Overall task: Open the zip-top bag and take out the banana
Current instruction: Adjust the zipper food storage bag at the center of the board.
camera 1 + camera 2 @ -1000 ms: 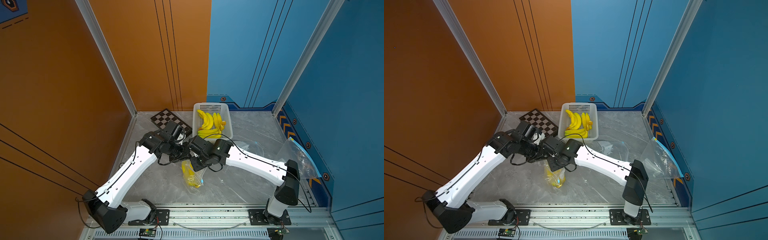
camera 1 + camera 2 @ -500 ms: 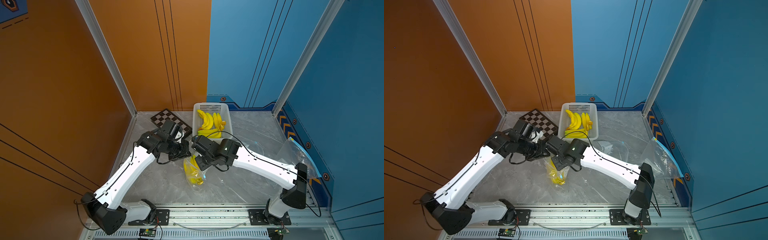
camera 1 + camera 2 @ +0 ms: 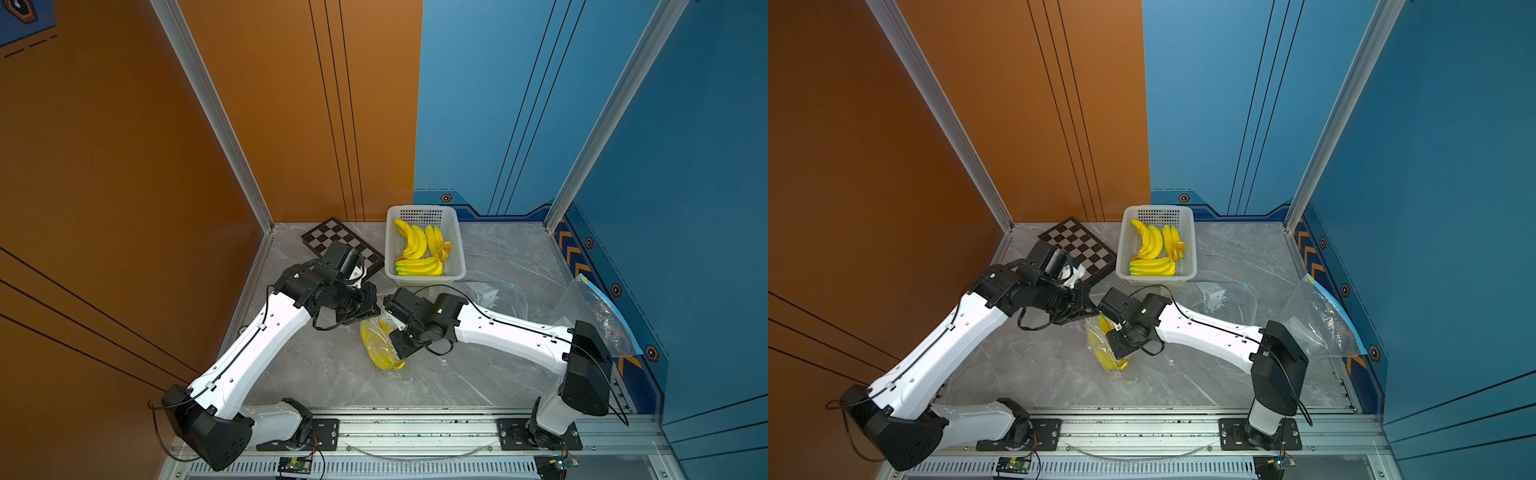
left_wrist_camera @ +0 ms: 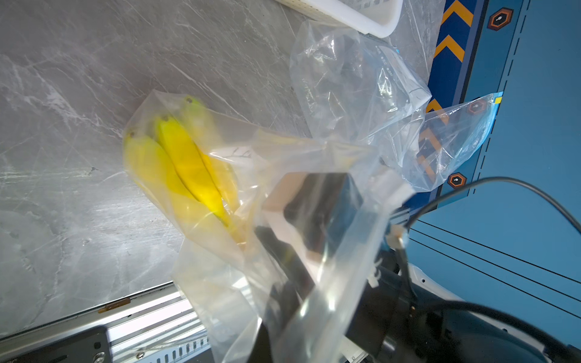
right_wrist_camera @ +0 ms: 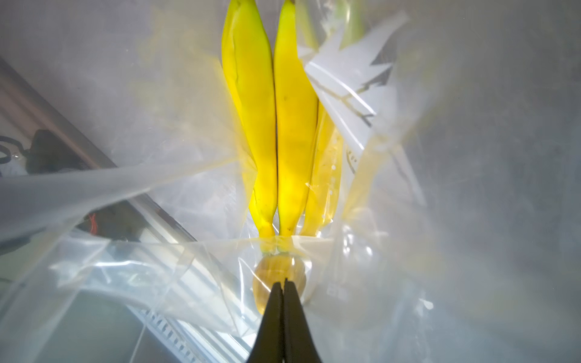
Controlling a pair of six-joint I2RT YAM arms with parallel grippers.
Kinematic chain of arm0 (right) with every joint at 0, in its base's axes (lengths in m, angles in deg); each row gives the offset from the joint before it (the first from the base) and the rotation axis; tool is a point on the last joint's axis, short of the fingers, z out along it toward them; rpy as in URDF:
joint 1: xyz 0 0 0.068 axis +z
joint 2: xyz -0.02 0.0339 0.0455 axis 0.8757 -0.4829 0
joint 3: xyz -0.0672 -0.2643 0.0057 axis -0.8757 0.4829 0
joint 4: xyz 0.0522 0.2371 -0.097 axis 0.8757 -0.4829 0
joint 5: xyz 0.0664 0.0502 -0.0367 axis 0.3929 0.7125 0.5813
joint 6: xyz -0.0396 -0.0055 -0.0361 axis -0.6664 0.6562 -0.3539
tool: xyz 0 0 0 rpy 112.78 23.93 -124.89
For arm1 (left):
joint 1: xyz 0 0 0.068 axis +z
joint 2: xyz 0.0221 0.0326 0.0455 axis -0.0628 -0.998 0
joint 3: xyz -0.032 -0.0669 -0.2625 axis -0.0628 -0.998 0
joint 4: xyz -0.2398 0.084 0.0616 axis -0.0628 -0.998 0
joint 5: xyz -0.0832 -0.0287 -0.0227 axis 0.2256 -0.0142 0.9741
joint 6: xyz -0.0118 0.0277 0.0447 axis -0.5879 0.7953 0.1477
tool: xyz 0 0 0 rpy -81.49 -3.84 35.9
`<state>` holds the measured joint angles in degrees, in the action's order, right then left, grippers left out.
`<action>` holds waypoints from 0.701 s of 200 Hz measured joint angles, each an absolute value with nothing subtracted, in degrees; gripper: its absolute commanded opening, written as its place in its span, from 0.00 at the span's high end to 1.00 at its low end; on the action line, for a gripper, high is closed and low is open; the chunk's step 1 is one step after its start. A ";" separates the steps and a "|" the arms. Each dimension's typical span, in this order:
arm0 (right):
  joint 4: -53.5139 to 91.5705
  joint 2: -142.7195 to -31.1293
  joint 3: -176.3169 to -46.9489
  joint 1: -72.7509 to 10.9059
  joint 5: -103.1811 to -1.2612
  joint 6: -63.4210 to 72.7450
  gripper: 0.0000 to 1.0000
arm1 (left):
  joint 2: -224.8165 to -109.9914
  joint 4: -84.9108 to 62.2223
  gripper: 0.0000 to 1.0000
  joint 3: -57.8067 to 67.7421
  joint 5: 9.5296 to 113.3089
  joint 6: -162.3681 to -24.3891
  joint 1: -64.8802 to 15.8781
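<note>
Right wrist: illegible print [image 5: 352, 94] on bag [image 5: 176, 257]

This was a robot test cell in a lab, not a home or shop. Flat orange panels [image 3: 124, 166] and blue panels [image 3: 498, 104] boxed it in, joined by bare aluminium posts [image 3: 216, 116]. Two white-and-black arms, the left arm [image 3: 257, 349] and the right arm [image 3: 515, 336], were bolted to a metal rail [image 3: 415, 428] along the front of a grey marble-look desk [image 3: 316, 374]. A checkerboard [image 3: 328, 241] lay at the back, and an exposed circuit board [image 3: 295, 464] sat under the rail.
</note>
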<state>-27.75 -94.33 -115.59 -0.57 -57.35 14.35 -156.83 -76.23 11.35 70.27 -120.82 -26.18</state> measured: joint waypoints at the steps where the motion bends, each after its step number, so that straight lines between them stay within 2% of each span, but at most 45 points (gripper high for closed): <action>1: -27.72 -94.18 -115.59 -0.50 -57.37 14.11 1.00 | -156.83 -76.23 1.00 11.35 70.29 -120.82 -26.16; 53: -28.29 -93.52 -115.78 1.22 -56.38 7.72 1.00 | -156.70 -77.46 1.00 11.37 70.27 -120.82 -25.42; 121: -35.02 -100.97 -123.39 -1.97 -49.13 3.11 1.00 | -156.73 -77.96 1.00 12.31 68.87 -120.82 -25.44; 126: -35.55 -101.72 -124.00 -2.03 -48.97 3.07 1.00 | -156.73 -77.83 0.94 12.57 68.87 -120.82 -25.59; 140: -36.03 -102.98 -124.90 -2.23 -48.95 3.13 1.00 | -156.73 -77.24 0.59 12.94 68.89 -120.54 -26.14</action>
